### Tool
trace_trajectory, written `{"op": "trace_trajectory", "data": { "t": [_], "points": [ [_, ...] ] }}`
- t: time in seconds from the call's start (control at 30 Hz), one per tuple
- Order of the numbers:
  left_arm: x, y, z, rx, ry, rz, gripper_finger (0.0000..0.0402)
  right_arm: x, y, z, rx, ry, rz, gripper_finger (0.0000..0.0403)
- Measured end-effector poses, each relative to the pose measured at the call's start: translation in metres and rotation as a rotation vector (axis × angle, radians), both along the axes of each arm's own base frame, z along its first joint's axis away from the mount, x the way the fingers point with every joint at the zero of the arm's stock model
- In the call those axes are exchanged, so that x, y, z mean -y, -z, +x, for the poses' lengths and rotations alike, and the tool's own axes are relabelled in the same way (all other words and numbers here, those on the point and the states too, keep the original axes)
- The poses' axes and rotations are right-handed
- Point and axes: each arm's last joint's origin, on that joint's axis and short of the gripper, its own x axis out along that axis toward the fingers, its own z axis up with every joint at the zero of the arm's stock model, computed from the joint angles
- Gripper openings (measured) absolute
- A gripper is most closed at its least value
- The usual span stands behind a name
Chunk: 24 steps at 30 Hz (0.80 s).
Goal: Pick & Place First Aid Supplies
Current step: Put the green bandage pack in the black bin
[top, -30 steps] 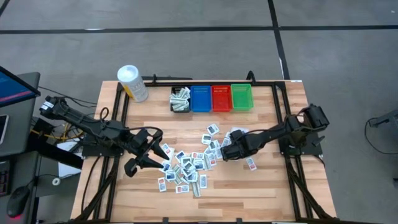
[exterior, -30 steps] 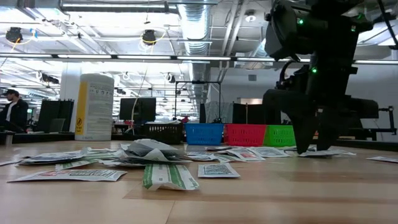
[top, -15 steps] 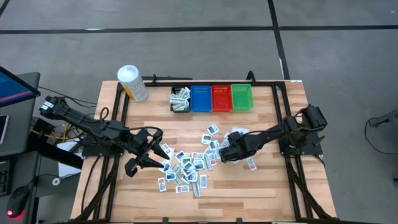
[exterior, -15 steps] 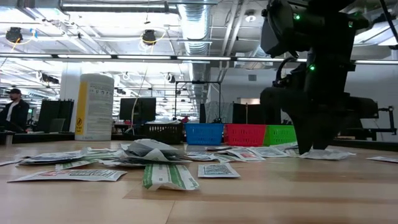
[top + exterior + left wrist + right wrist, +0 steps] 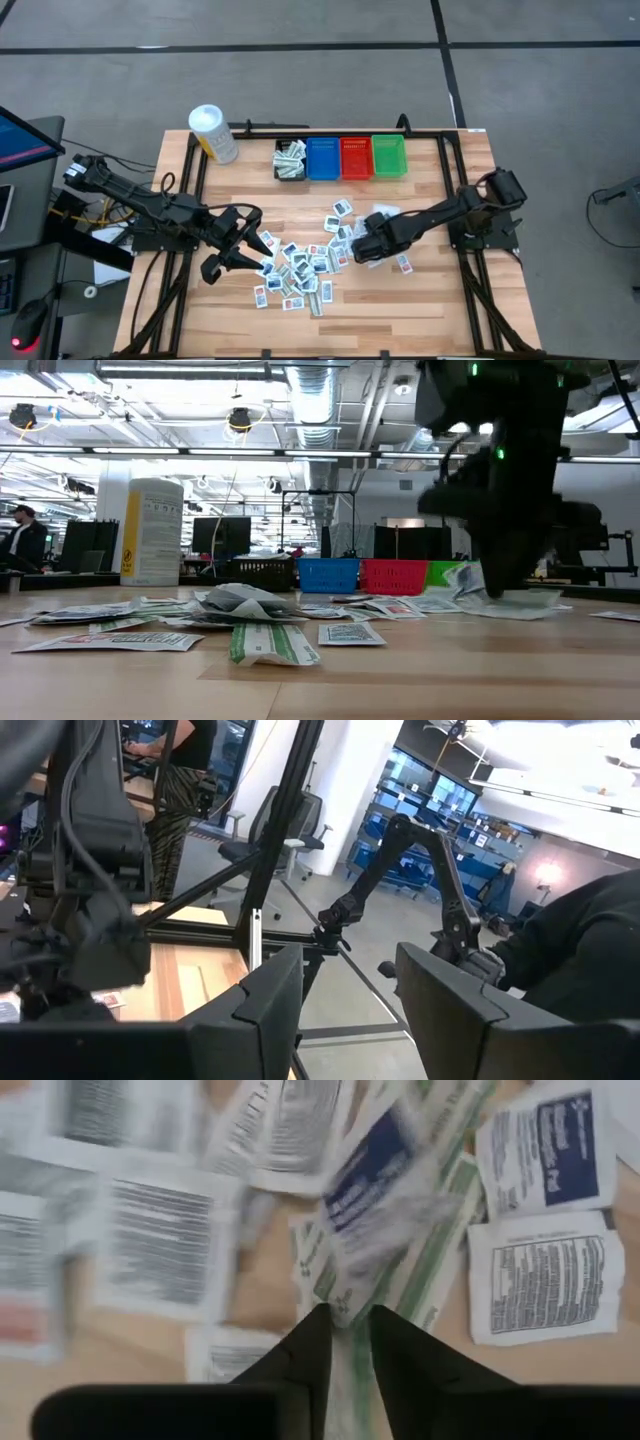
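So we're looking at a wooden slat tabletop [image 5: 420,300] with a black frame around it. Right at the right gripper [image 5: 346,1335] its fingers [image 5: 305,1342] are nearly together with a packet [image 5: 375,1205] pinched between the tips; in the right wrist view its edge runs straight into the narrow gap. In the low view that same packet [image 5: 468,580] sits lifted a bit off the wood against the dark fingers. All around those fingertips lie more first aid supplies [image 5: 300,270], a loose scatter of small white and pale blue packets flat on the boards, some overlapping.

Over on the other side of the scatter, the left gripper [image 5: 245,250] hovers just beside the pile's edge. Its fingers [image 5: 265,995] stand apart with nothing between them that we can see.

Farther out past both sets of fingers, along the tabletop's far edge, there's a row of little bins: black bin [image 5: 290,160] with a few packets already in it, then blue bin [image 5: 323,158], red bin [image 5: 356,157] and green bin [image 5: 388,155], all touching side by side. A white tub [image 5: 212,133] with a yellow label stands off towards the left arm's far corner.

Beyond that it's a big open workshop: grey concrete floor [image 5: 300,80], ceiling ducts [image 5: 320,400] and strip lights, monitors on desks, and a person [image 5: 18,540] standing way back at the edge.
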Motion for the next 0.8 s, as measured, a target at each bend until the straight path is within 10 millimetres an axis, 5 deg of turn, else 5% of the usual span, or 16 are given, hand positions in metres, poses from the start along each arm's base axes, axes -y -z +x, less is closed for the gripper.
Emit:
{"op": "trace_trajectory", "data": {
  "t": [0.5,0.8],
  "points": [
    [0.0,0.0,0.0,0.0,0.0,0.0,0.0163,-0.005,-0.016,-0.006,0.041,-0.07,-0.009,0.0013],
    [0.0,0.0,0.0,0.0,0.0,0.001,0.0163,-0.015,-0.01,-0.01,0.001,-0.164,-0.01,0.0102]
  ]
}}
